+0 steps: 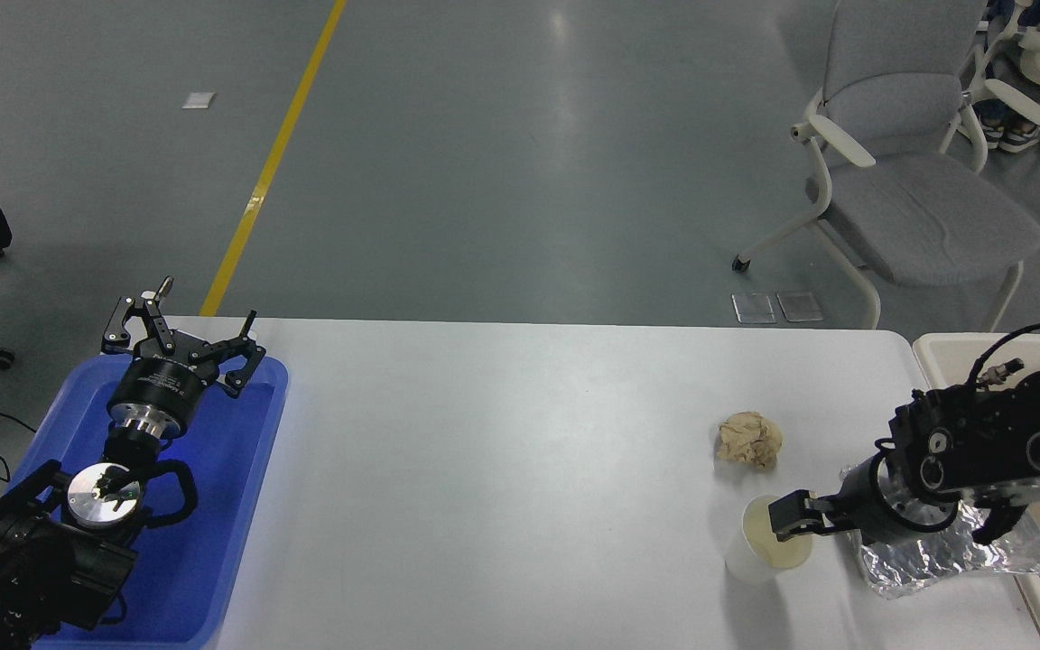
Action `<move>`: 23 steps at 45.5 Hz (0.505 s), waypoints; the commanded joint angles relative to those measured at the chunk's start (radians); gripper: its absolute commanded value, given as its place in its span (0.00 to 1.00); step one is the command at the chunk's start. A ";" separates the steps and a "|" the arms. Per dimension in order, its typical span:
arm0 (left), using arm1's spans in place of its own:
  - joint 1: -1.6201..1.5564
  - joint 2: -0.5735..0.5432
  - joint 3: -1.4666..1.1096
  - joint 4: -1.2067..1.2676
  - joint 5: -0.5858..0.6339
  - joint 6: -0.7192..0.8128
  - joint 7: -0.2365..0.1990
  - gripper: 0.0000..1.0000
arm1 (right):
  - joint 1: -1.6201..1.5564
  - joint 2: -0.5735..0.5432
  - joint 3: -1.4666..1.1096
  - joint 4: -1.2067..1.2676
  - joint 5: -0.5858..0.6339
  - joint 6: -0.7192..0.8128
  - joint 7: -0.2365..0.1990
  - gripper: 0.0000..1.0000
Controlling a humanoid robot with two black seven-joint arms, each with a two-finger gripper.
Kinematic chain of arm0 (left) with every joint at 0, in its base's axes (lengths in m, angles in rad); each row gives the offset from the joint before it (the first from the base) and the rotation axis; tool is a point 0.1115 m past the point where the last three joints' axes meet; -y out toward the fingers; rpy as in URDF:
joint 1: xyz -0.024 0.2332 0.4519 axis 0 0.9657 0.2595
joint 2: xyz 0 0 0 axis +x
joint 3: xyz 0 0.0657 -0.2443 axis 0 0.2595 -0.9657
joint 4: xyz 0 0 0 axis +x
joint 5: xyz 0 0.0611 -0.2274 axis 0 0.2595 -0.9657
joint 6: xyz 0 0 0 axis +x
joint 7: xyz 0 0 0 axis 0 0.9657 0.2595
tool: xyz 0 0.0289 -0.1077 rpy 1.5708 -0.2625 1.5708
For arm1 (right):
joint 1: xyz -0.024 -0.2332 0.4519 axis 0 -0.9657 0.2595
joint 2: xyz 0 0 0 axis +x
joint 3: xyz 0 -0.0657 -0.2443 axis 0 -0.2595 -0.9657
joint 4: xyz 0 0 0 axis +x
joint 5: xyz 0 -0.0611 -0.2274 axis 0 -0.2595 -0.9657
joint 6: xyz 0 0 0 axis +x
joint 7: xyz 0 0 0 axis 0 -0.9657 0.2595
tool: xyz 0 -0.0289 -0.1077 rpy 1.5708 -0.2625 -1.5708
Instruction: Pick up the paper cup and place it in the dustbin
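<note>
White paper cup (766,540) is standing upright on the tabletop (502,469), between the tan paper ball (748,440) and the foil bag (953,555). Your right gripper (793,519) is hovering at its rim; you cannot tell the finger gap. Dustbin (944,348) is sitting at the far right. Left gripper (179,329) is resting over the blue tray (222,506), fingers spread wide.

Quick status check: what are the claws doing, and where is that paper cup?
Left claw open, parked over blue tray. Right claw at paper cup rim, grip unclear. Cup upright on table. Foil bag under right arm.
</note>
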 commanded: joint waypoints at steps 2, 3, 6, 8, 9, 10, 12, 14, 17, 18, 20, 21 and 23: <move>0.000 0.000 0.000 0.000 -0.001 0.000 0.000 1.00 | -0.050 0.026 0.003 -0.022 -0.029 -0.081 0.004 0.43; 0.000 0.000 0.000 0.000 -0.001 0.000 0.000 1.00 | -0.050 0.026 0.003 -0.022 -0.038 -0.086 0.004 0.40; 0.000 0.000 0.000 0.000 0.001 0.000 0.000 1.00 | -0.047 0.025 0.003 -0.019 -0.041 -0.087 0.004 0.20; 0.000 0.000 0.000 0.000 0.001 0.000 0.000 1.00 | -0.047 0.025 0.003 -0.019 -0.041 -0.087 0.002 0.05; 0.000 0.000 0.000 0.000 0.001 0.000 0.000 1.00 | -0.046 0.025 0.003 -0.021 -0.041 -0.089 0.002 0.00; 0.000 0.000 0.000 0.000 -0.001 0.000 0.000 1.00 | -0.046 0.025 0.003 -0.021 -0.041 -0.090 0.002 0.00; 0.000 0.000 0.000 0.000 -0.001 0.000 0.000 1.00 | -0.043 0.023 0.003 -0.021 -0.042 -0.092 0.002 0.00; 0.000 0.000 0.000 0.000 -0.001 0.000 0.000 1.00 | -0.038 0.023 0.003 -0.021 -0.042 -0.093 0.002 0.00; 0.000 0.000 0.000 0.000 -0.001 0.000 0.000 1.00 | -0.032 0.022 0.003 -0.021 -0.042 -0.096 0.002 0.00; 0.000 0.000 0.000 0.000 -0.001 0.000 0.000 1.00 | -0.032 0.020 0.003 -0.021 -0.042 -0.098 0.002 0.00; 0.000 0.000 0.000 0.000 -0.001 0.000 0.000 1.00 | -0.030 0.020 0.003 -0.019 -0.044 -0.103 0.002 0.00; 0.000 0.000 0.000 0.000 -0.001 0.000 0.000 1.00 | -0.030 0.019 0.003 -0.019 -0.046 -0.106 0.002 0.00; 0.000 0.000 0.000 0.000 -0.001 0.000 0.000 1.00 | -0.030 0.019 0.003 -0.019 -0.046 -0.110 0.004 0.00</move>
